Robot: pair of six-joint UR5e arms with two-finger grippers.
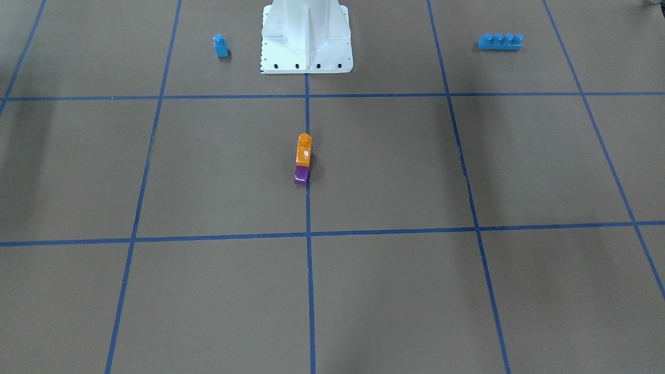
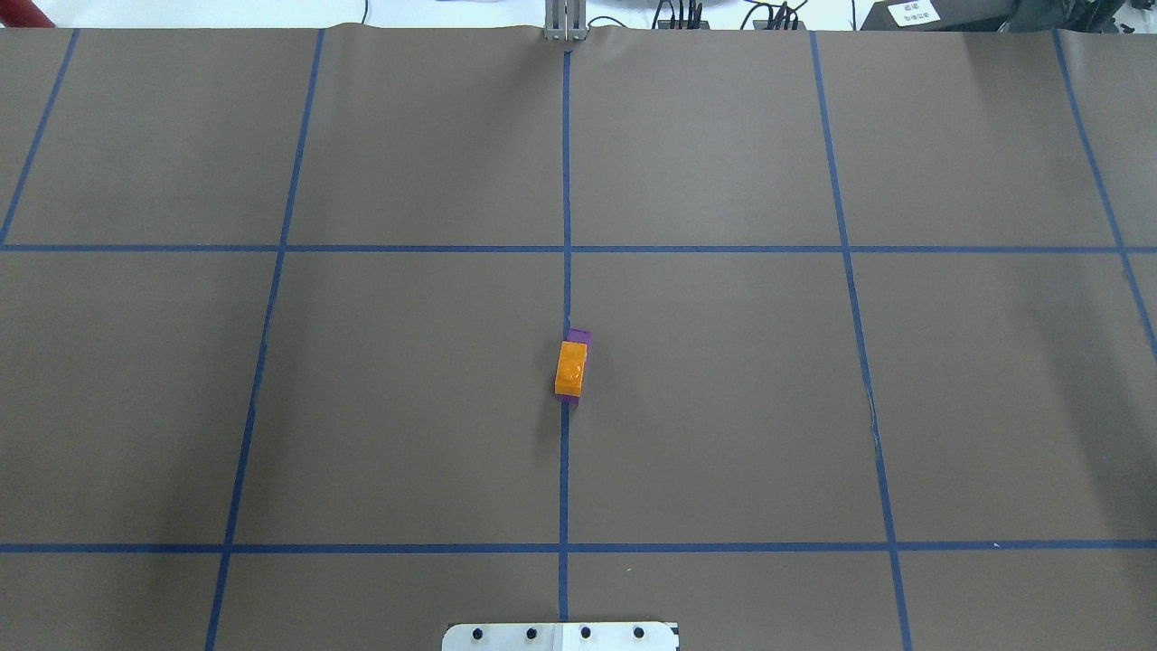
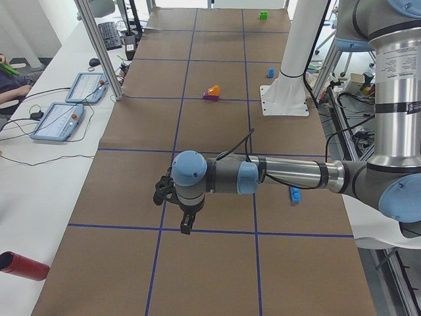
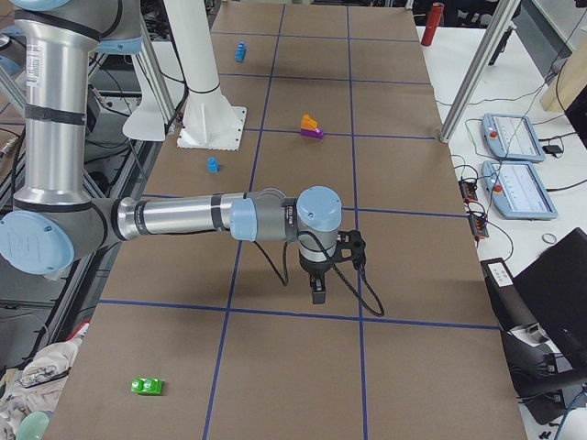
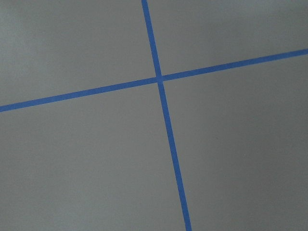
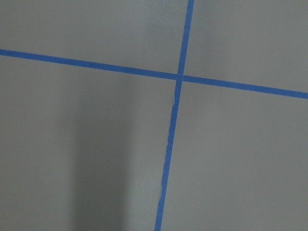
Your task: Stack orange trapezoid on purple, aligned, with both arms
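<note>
The orange trapezoid (image 1: pixel 304 150) sits on top of the purple brick (image 1: pixel 302 175) at the table's middle, on the centre tape line. From overhead the orange one (image 2: pixel 570 368) covers most of the purple one (image 2: pixel 580 336), which sticks out at the far end. Both arms are away from the stack, out to the table's two ends. The left gripper (image 3: pixel 187 224) points down over a tape line, and so does the right gripper (image 4: pixel 318 293). I cannot tell whether either is open or shut. Both wrist views show only bare table and tape lines.
A small blue one-stud brick (image 1: pixel 221 45) and a long blue four-stud brick (image 1: pixel 500 41) lie either side of the white pedestal (image 1: pixel 306 41). A green brick (image 4: pixel 146 386) lies near the right end. A red cylinder (image 3: pixel 23 266) lies off the left end.
</note>
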